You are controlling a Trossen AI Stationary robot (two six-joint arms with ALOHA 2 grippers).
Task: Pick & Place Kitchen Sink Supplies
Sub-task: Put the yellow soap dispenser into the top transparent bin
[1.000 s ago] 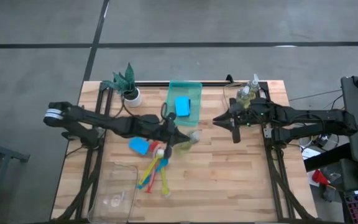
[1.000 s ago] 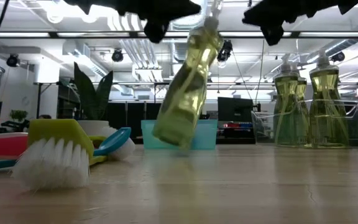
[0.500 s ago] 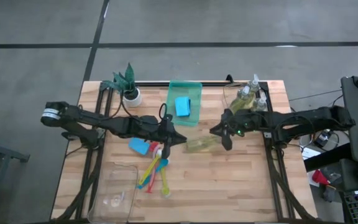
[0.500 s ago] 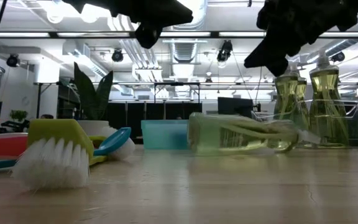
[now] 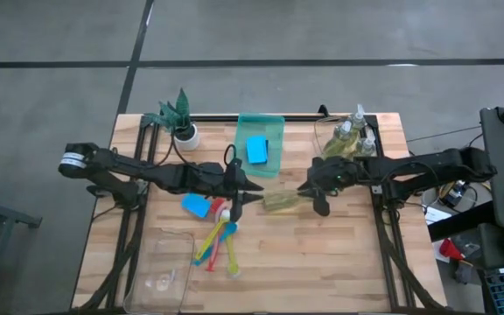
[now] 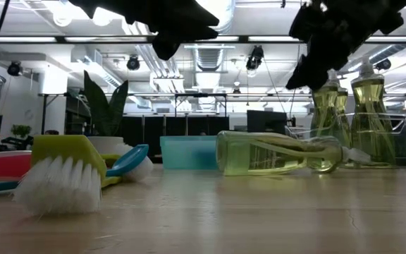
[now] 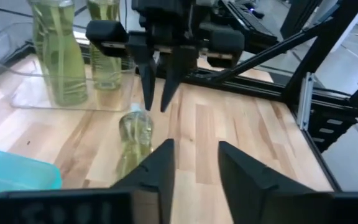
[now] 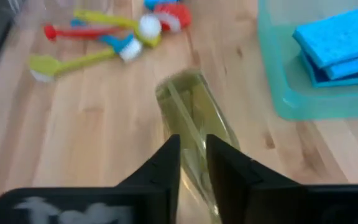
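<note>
A clear bottle of yellowish soap [image 5: 280,202] lies on its side in the middle of the table, cap end toward the right edge, and nothing holds it. My left gripper [image 5: 252,193] hovers open just left of the bottle's base, above the table [image 7: 194,163]. My right gripper [image 5: 315,196] hangs over the bottle's cap end with its fingers pointing down and a narrow gap between them [image 7: 159,93]. In the low view it stands above the bottle [image 6: 273,153] without touching it.
A green tray [image 5: 269,131] at the far edge holds a blue sponge [image 5: 257,149]. Another blue sponge [image 5: 196,206] and several coloured brushes [image 5: 219,245] lie near my left gripper. More soap bottles stand in a clear tray [image 5: 348,138] at far right. A potted plant [image 5: 178,118] and an empty clear tray [image 5: 160,271] are on the left.
The bottle hung tilted under my left gripper a second ago; the gripper let go and the bottle dropped onto its side, cap end toward the right. My left gripper drew back a little toward the left. My right gripper moved down toward the fallen bottle's cap end.
</note>
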